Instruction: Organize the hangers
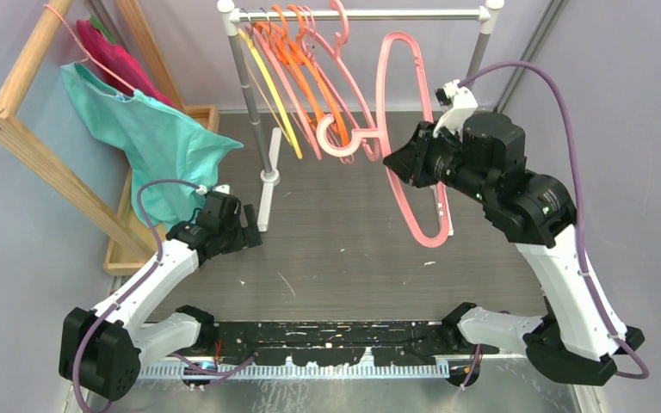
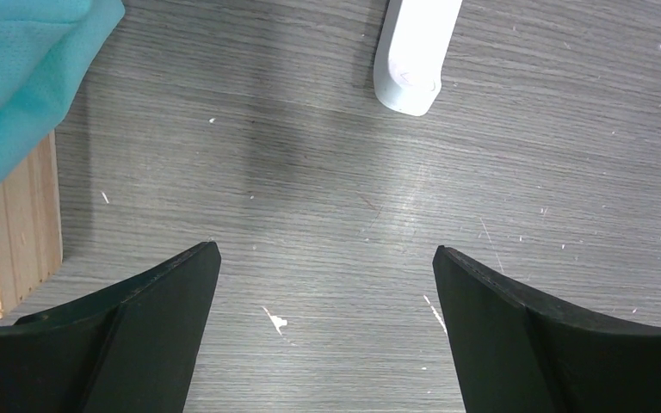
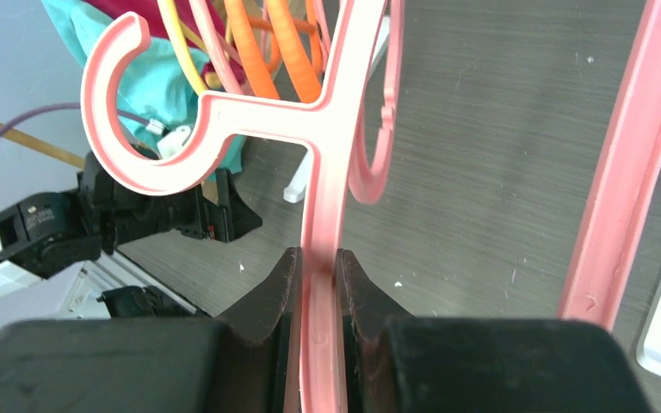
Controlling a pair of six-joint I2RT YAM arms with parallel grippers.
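My right claw (image 3: 318, 275) is pinching a pink hanger (image 3: 327, 172) by one long arm, just beside the neck, both fingers pressed flat against that arm. Its hook (image 3: 95, 95) is free at the upper left of the right wrist view. In the overhead view the hanger sits right of centre, below the rail (image 1: 413, 14) and not on it. The other hangers (image 1: 305, 95), yellow, orange and pink, crowd the rail's left half.

I judge the step to be hooking this one on. To do it well, I want the hook's mouth facing the rail. I'd lift it above the bare stretch on the right, lower it on, and let go only once it bears weight.

My left claw (image 2: 325, 249) is spread wide over the tabletop (image 2: 482, 155), near the rack's white foot (image 2: 409, 69), holding nothing.
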